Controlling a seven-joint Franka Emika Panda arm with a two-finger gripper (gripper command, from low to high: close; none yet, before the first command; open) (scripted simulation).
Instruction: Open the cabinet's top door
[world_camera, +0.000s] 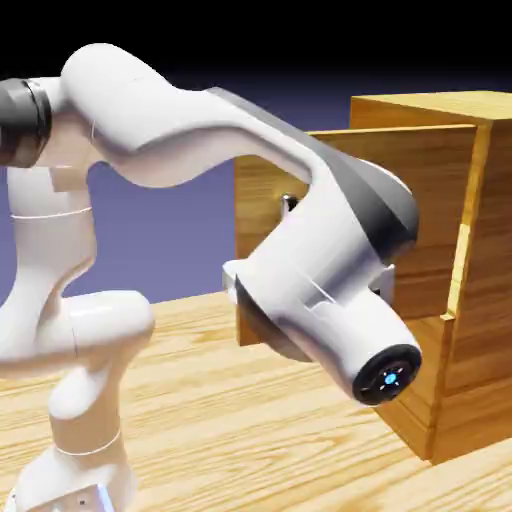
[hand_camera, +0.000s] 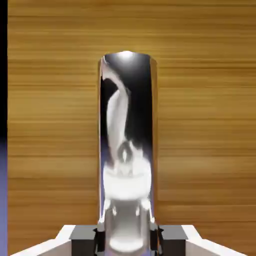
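The cabinet (world_camera: 492, 250) of golden-brown wood stands at the exterior view's right. Its top door (world_camera: 425, 185) is swung partly out from the body, its free edge toward the left. My forearm and wrist cover the door's middle, hiding the gripper in that view. In the hand view the door's wood (hand_camera: 200, 125) fills the picture. The shiny silver bar handle (hand_camera: 127, 125) runs up the middle, large. My gripper (hand_camera: 127, 241) is shut on the handle's near end, one grey fingertip (hand_camera: 84, 240) at each side of it.
The lower panel (world_camera: 425, 395) sits flush under the opened door. The wooden table (world_camera: 250, 440) stretches in front of the cabinet. My arm's base column (world_camera: 80, 420) rises at the lower left.
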